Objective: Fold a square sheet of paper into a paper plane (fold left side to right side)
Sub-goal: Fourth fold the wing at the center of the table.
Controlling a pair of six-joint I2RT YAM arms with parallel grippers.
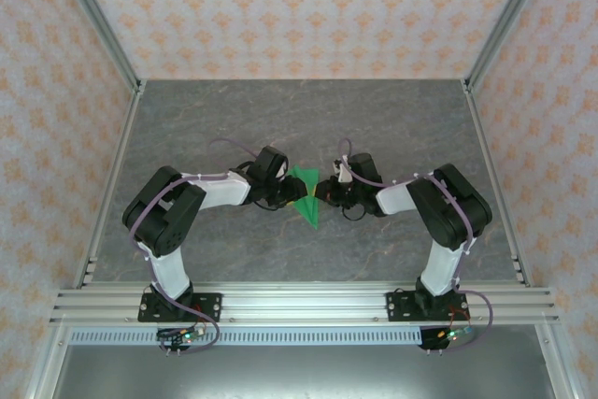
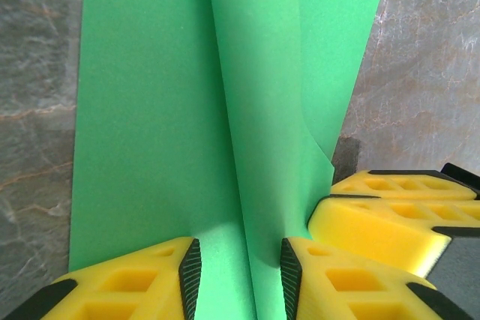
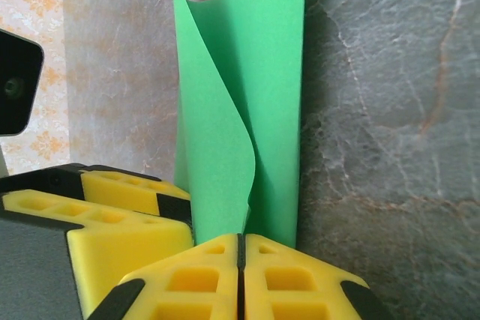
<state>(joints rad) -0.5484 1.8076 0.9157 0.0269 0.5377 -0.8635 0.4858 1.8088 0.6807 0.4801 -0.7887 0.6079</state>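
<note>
- Yellow fingers of the right tool sit closest in the right wrist view, pressed tight together and pinching the near edge of the sheet of paper.
- Paper is bright green and part-folded: one flap curls up off the tabletop, its near corner running into the seam between the closed jaws. The other layer lies flat beside it.
- Left tool, left wrist view: jaws stand a narrow way apart with green paper lying across the gap. A raised fold runs up from just beside the right-hand finger. Cannot tell whether the fingers press on the sheet.
- Top view: both tools meet nose to nose near the middle of the grey marbled tabletop. The paper is between and under them, one pointed corner sticking out toward the near edge.
- Right tool's yellow fingers also show low right in the left wrist view, just beside the lifted paper edge.
</note>
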